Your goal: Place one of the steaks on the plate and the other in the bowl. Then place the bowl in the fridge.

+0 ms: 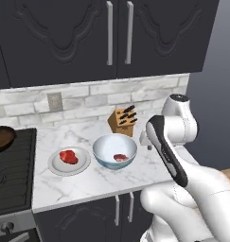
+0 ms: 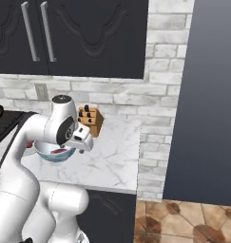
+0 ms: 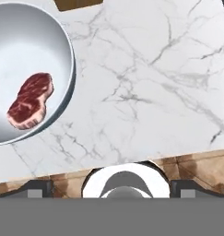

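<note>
Two steaks: one (image 1: 68, 157) lies on the single plate (image 1: 55, 166), the other (image 1: 119, 157) in the one bowl (image 1: 103, 150). Both dishes sit side by side on the marble worktop (image 1: 88, 182). The gripper (image 1: 145, 139), beside the bowl, stands apart, empty.

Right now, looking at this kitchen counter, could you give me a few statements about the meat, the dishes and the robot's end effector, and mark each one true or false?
1. One raw red steak lies on the flat pale round plate. True.
2. The deep white-blue bowl holds nothing. False: the second marbled steak lies inside it.
3. The bowl stands to the right of the plate on the white marble counter. True.
4. The end effector is clamped on the bowl's rim. False: it is open and holds nothing.
5. The wooden knife block stands in front of the bowl, at the counter's front edge. False: it stands behind the bowl, near the brick wall.
</note>
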### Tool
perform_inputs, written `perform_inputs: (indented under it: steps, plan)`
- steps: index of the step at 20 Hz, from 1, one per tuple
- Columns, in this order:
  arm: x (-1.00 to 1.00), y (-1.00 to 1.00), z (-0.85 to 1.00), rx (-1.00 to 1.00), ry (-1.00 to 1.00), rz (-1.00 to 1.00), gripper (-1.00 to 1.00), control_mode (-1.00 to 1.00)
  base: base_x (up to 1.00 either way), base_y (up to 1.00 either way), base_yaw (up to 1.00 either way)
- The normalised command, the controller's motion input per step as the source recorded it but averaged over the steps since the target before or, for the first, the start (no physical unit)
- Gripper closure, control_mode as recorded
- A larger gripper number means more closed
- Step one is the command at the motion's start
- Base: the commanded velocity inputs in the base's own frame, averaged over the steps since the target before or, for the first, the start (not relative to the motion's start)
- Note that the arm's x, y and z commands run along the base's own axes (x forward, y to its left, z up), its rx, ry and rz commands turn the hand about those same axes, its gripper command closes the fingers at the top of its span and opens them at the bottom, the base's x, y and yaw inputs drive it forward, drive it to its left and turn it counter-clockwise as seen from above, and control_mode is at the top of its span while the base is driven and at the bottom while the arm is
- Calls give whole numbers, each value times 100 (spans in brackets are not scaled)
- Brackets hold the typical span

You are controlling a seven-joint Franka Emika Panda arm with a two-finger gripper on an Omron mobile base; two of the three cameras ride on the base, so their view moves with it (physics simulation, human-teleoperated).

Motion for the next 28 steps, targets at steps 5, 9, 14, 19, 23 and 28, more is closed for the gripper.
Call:
perform_inputs:
  steps: [5, 9, 14, 19, 23, 28]
  plan:
    - [56, 3, -14, 3, 0, -11, -100, -100, 0, 0, 0]
    - [43, 25, -21, 0, -4, -10, -100, -100, 0, 0, 0]
    - [35, 44, -23, 0, 0, -11, -100, -100, 0, 0, 0]
    - [38, 2, -26, 0, 0, -1, -100, -100, 0, 0, 0]
    - [43, 0, -29, 0, 0, 0, -100, -100, 0, 0, 0]
    - [45, 0, -34, 0, 0, 0, -100, -100, 0, 0, 0]
